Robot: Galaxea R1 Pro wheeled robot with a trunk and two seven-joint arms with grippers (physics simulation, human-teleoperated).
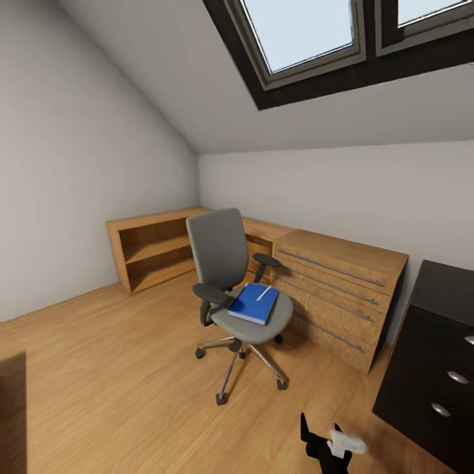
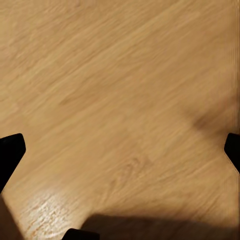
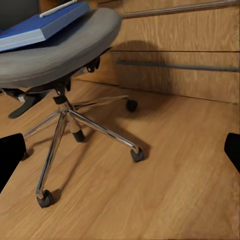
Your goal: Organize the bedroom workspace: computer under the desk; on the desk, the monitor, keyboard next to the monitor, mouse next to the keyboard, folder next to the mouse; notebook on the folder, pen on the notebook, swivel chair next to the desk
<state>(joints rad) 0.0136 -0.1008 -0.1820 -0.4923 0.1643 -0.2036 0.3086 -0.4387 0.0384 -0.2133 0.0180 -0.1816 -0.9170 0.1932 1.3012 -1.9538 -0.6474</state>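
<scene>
A: What does the head camera show?

B: An attic bedroom with a skylight [image 1: 309, 33] set in the sloped ceiling; on the wooden floor [image 1: 118, 368] stands a grey swivel chair [image 1: 227, 263] on a chrome five-star base; a blue folder or notebook [image 1: 253, 303] lies flat on the seat, and a pale pen [image 1: 264, 293] rests on top of it.

A: What stands near the chair?

B: Just behind it, a light wood chest of drawers [image 1: 342, 289] against the wall; a low open wooden shelf unit [image 1: 155, 247] in the far corner; a dark cabinet [image 1: 434, 355] at the right edge.

A: And the grippers?

B: The right gripper [image 1: 326, 441] shows low in the head view, holding nothing; in its wrist view the black fingertips [image 3: 10, 155] sit at opposite edges, spread wide, facing the chair's base and castors. The left gripper [image 2: 120, 150] is likewise spread wide and empty, above bare floor.
</scene>
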